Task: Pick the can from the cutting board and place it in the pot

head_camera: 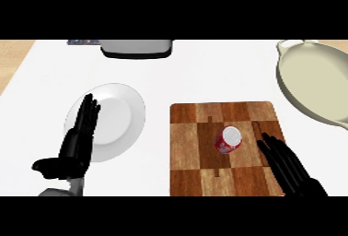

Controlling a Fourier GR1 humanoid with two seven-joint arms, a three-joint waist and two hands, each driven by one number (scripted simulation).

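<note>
fingers: both hands straight, holding nothing
right hand (289,163): just beside can (229,139)
can: on cutting board (187,152)
pot (314,83): far right

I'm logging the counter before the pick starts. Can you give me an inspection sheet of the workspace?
Surface: white counter, wooden floor showing at far left.
Job's things: red can upright on the cutting board; cream pot at far right, partly cut off.
Clutter: white plate left of the board; grey appliance at the far edge.
Hands: left hand open over the plate's left edge; right hand open beside the can, fingers straight, not touching it.
Cables: nothing seen.
Surroundings: nothing seen.
</note>
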